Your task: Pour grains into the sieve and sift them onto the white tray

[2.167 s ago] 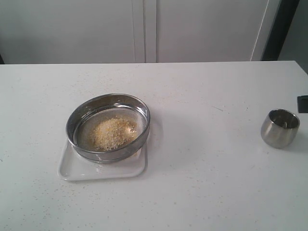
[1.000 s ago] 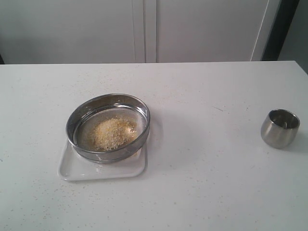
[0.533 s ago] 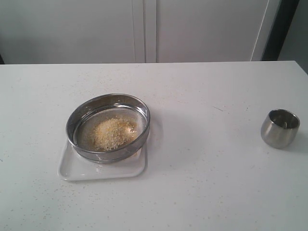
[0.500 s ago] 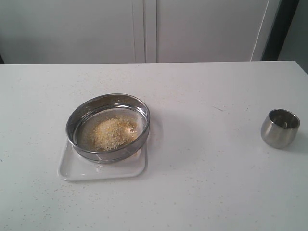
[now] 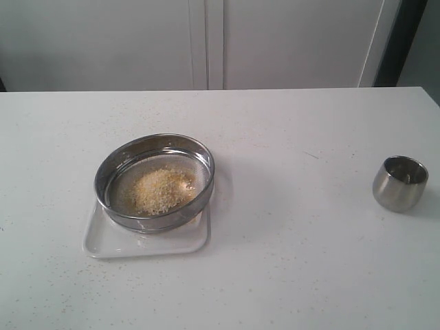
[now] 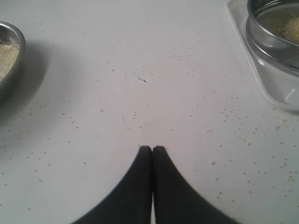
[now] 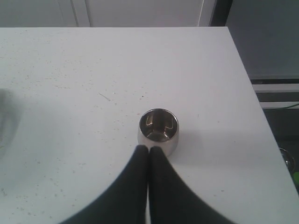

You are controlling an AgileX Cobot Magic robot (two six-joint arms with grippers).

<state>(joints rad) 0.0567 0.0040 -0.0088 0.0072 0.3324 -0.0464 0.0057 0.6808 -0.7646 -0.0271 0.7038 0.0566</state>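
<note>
Since the dark piece that showed at the right edge of the exterior view two seconds ago is gone and nothing else has moved, both arms seem to have drawn back from the work. The grains lie heaped in the sieve, which sits on the white tray left of the table's middle. The small steel cup stands upright, well apart on the right, and looks empty. The right gripper hangs high above the table, jaws pressed together on nothing. The left gripper is likewise pinched closed and empty, over bare table near the tray. Pouring looks finished. Whether fine grains have passed the mesh I cannot tell, since the tray's visible rim looks clean.
</note>
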